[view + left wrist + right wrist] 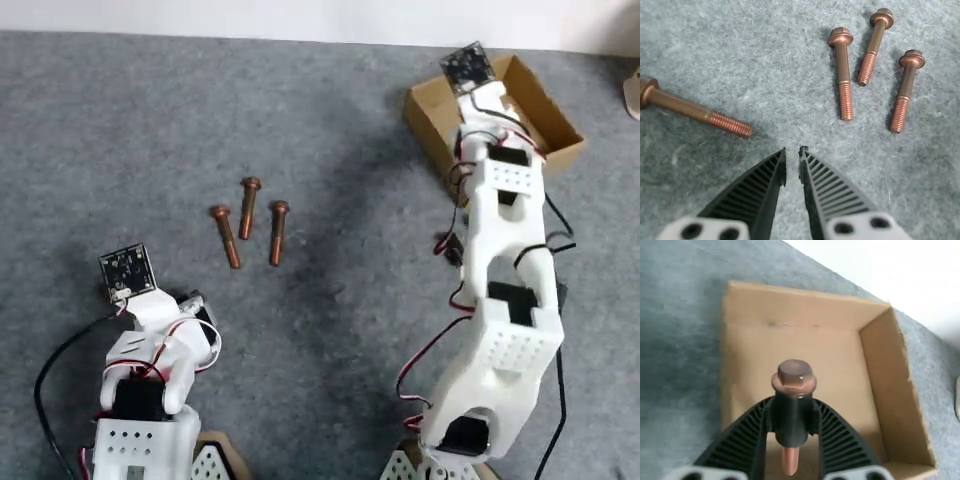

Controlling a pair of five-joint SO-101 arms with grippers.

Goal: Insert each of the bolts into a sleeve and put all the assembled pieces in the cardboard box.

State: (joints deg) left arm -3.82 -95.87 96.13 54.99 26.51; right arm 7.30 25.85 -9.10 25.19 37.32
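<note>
Overhead, the right arm (500, 260) stretches to the cardboard box (425, 105) while three loose bolts (248, 207) lie on the grey mat (330, 120), well apart from it. From the left wrist, the left gripper (792, 159) hangs nearly closed on nothing, near those bolts and a lone bolt (695, 107) off to one side. From the right wrist, the right gripper (791, 412) clamps a black sleeve (790, 427) with a bolt head (794, 377) seated on top, over the box floor — released from here, I judge, the bolt could jump out of the sleeve on landing, since only gravity seems to hold it.
</note>
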